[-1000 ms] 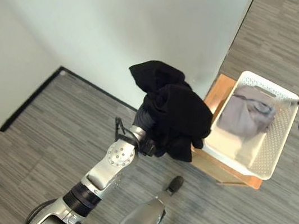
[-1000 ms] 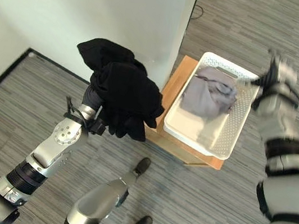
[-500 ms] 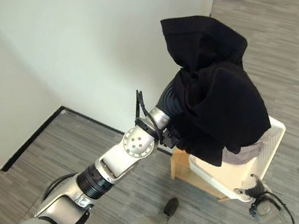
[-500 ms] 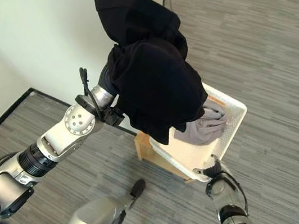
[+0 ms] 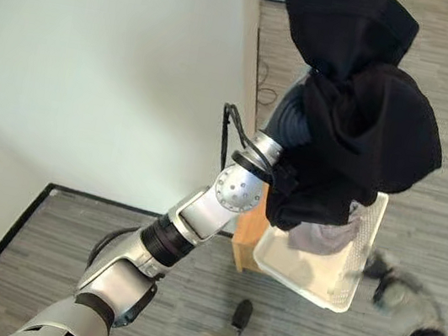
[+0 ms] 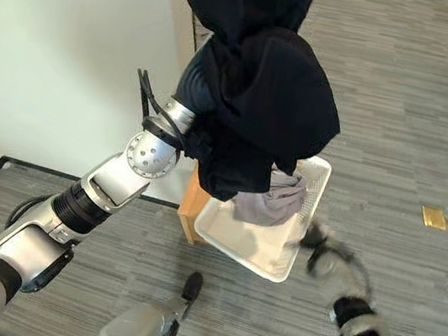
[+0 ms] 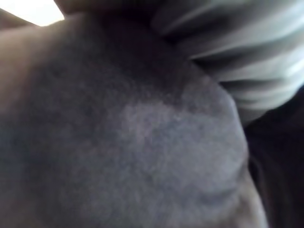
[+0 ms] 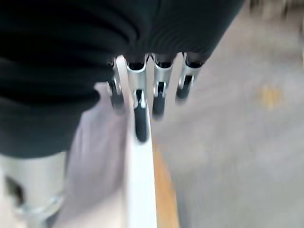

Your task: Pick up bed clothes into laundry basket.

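- Draped over the raised left arm, the black garment (image 5: 356, 112) is bunched up and held high above the white laundry basket (image 6: 265, 256), its lower folds hanging right over the basket's far side.
- Compared with half a second ago, the bundle is seen further up and more over the basket, though the whole view has swung too, so part of that shift comes from the camera.
- The left hand is buried inside the cloth, clenched on it; dark fabric is pressed right up against the left wrist view.
- A grey garment (image 6: 265, 204) is already lying in the basket, partly covered from view by the black one.
- The basket is set on a low wooden stand (image 5: 248, 231) next to the pale wall (image 5: 94, 71), on grey striped flooring (image 6: 406, 95).
- The right hand (image 8: 142, 102) is seen at the basket's rim (image 8: 139, 185), fingers straight and open by the white edge; it is blurred in the head views.
- Half a second ago that hand was at the rim's near corner.
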